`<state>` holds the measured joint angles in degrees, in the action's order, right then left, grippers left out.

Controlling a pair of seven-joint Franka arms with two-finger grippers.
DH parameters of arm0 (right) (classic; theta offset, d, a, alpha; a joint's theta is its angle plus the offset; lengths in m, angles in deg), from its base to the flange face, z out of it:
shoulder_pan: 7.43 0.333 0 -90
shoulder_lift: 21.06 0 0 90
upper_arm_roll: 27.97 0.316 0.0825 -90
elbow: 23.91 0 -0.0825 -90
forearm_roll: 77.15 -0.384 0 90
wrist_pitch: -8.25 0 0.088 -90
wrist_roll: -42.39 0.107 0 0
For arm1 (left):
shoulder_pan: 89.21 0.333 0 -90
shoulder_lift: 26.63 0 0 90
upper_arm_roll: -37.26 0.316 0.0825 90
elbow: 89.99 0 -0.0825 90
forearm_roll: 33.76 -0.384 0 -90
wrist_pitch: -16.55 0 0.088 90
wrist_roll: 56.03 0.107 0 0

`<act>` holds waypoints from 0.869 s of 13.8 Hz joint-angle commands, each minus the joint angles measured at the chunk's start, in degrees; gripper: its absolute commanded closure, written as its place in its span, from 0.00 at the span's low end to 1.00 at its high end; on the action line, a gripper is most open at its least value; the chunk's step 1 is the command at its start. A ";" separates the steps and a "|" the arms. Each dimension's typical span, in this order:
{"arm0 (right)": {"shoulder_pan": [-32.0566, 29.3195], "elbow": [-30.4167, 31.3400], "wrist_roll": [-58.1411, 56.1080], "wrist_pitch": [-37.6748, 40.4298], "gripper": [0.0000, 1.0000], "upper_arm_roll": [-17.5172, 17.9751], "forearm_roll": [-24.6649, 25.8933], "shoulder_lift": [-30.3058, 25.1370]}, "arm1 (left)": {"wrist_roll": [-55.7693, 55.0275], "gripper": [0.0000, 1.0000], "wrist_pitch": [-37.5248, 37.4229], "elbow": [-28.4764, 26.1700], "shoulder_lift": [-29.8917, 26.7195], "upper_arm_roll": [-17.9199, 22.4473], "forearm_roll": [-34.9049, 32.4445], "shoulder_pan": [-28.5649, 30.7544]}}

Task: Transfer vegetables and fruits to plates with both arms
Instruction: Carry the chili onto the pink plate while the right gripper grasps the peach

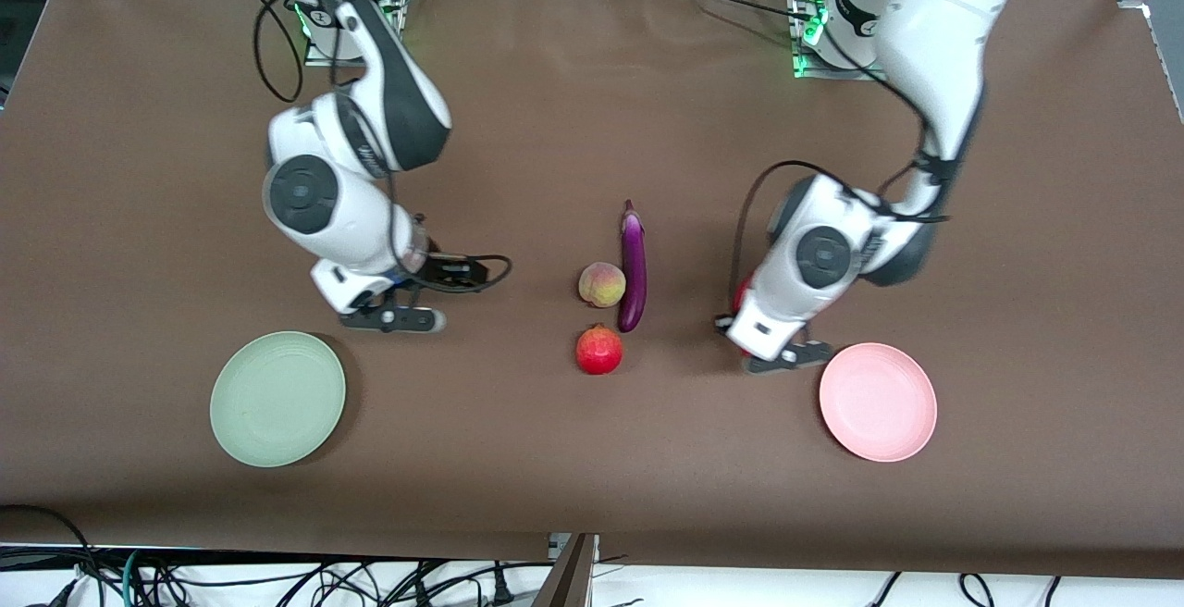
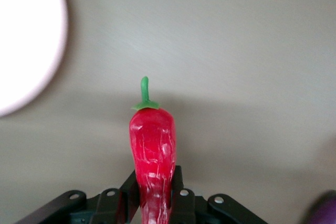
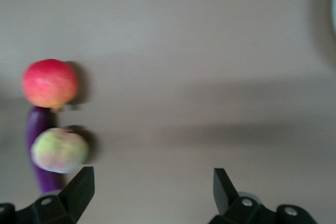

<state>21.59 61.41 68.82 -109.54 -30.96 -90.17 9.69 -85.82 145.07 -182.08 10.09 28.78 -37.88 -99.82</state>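
Surface: brown table cover [image 1: 592, 107] is lying flat under everything, with cables trailing along the edge nearest the front camera.
Middle cluster: the eggplant [image 1: 633, 266] is lying lengthwise, its stem cap pointing to 12 o'clock in the front view; the peach [image 1: 602, 284] is resting just beside it, and the round red fruit [image 1: 599, 350] is sitting at 6 o'clock from the peach, nearer the camera.
In the way: nothing is sitting between the cluster and either plate.
Green plate [image 1: 277, 398]: lying toward the right arm's end of the table, holding nothing.
Pink plate [image 1: 878, 401]: lying toward the left arm's end, holding nothing.
Left gripper [image 2: 156, 203]: hanging low just beside the pink plate, its jaws clamping the red chili pepper [image 2: 153, 150], whose green stem is pointing away from the wrist.
Right gripper [image 3: 152, 184]: hovering over bare table, with the green plate at about 7 o'clock from it in the front view; its fingers are standing wide apart and gripping nothing.
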 commanded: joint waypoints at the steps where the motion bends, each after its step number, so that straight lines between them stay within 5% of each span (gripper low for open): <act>1: 2.79 -1.12 2.04 -4.45 0.00 -0.53 -5.78 3.34 | 13.40 0.98 -1.87 0.85 -0.95 0.56 -2.72 4.35; 7: 11.23 -1.12 10.49 -21.93 0.00 -0.53 -5.97 10.90 | 31.45 0.99 -1.43 11.65 7.21 3.29 -13.35 7.62; 12: 13.52 -1.21 11.19 -26.43 0.00 -0.53 -5.97 14.59 | 35.42 0.98 0.23 16.15 11.44 3.38 -14.34 9.99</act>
<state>34.21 61.33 79.66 -134.59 -30.92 -94.98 23.01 -52.50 145.00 -169.14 19.37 32.39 -51.58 -90.72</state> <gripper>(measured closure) 0.000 0.744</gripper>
